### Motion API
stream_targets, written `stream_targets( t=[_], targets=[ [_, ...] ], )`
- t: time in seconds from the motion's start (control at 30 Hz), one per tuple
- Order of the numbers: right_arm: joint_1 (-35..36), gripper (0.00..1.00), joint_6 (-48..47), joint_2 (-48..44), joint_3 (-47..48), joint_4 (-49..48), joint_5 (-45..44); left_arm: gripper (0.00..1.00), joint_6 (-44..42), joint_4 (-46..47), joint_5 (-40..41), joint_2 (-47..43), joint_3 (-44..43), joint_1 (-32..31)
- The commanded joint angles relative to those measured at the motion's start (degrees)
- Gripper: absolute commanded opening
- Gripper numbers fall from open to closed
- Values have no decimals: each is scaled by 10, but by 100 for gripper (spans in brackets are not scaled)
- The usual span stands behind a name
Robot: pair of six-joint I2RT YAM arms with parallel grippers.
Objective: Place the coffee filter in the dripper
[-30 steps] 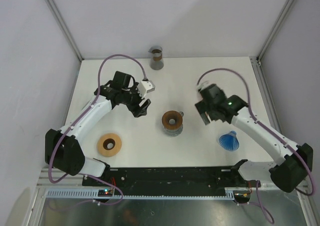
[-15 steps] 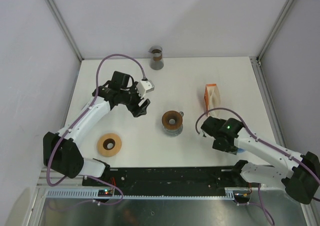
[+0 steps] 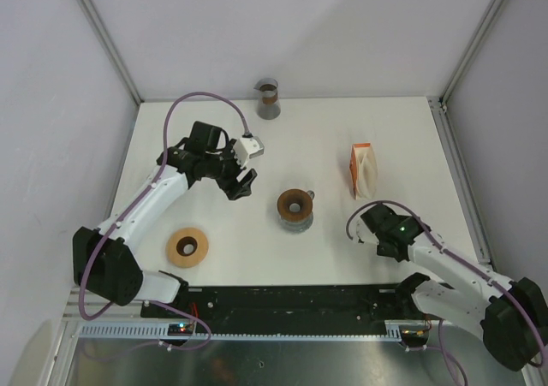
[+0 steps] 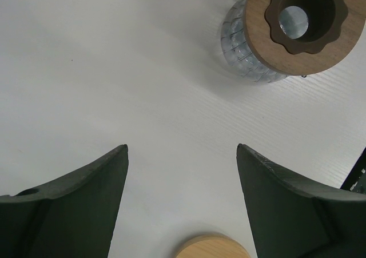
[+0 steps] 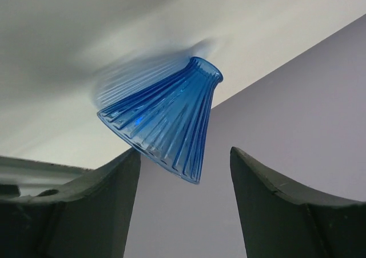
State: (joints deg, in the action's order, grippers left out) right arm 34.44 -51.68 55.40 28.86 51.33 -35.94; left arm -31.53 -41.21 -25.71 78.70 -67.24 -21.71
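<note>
Fingers, L gripper [image 4: 181,146]: spread wide, nothing between them but bare white tabletop [image 4: 114,69]. Past the tips, upper right in the wrist view: clear ribbed glass jar w/ wooden collar and dark brown scalloped insert [image 4: 291,29], upright, well apart from the fingers. At the bottom edge of that view, btwn the finger bases: rim of a light wooden ring [image 4: 209,247]. From overhead I see the same ring lying flat at the near-left of the table, beside the L forearm, and the jar at table centre.

Fingers, R gripper [image 5: 184,150]: also spread, gripping nothing. Blue ribbed glass cone dripper [image 5: 166,126] sits on the table just past the tips, framed btwn them, wide end nearest the fingers. I can't tell whether either finger touches it. Its far side is blurred. From overhead the R wrist covers it, so I get no top view of it. Grey-lilac wall [image 5: 297,109] fills the right of the wrist view.

Task item: white paper coffee filters in an orange-edged holder [image 3: 364,170], standing at the right-far part of the table, well apart from both grippers and from the dripper.

Other: grey cup w/ brown band [image 3: 269,99], upright at the far edge.
</note>
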Motion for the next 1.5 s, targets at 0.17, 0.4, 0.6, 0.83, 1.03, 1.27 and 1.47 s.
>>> stream_targets(
  t=[0.17, 0.4, 0.6, 0.83, 1.03, 1.27, 1.47],
  targets=[
    [-68, 60, -147, -53, -36, -137, 17, 81, -11, 7, -9, -20, 1, 5],
    [-84, 53, -128, -59, -34, -215, 62, 81, -11, 7, -7, -22, 2, 6],
    [-101, 48, -146, -28, -34, -247, 51, 81, -14, 7, -8, -28, 5, 6],
    [-107, 40, -142, 11, -34, -258, 53, 81, -17, 7, -14, -38, 8, 6],
    [-112, 32, -135, 28, -34, -229, 66, 81, -17, 7, -19, -45, 8, 6],
    [-101, 1, -119, 24, -32, -215, 52, 81, -15, 6, -19, -52, 8, 6],
    [-70, 0, -44, 9, 30, -124, 72, 81, -9, 6, -20, -49, 4, 13]
  ],
)
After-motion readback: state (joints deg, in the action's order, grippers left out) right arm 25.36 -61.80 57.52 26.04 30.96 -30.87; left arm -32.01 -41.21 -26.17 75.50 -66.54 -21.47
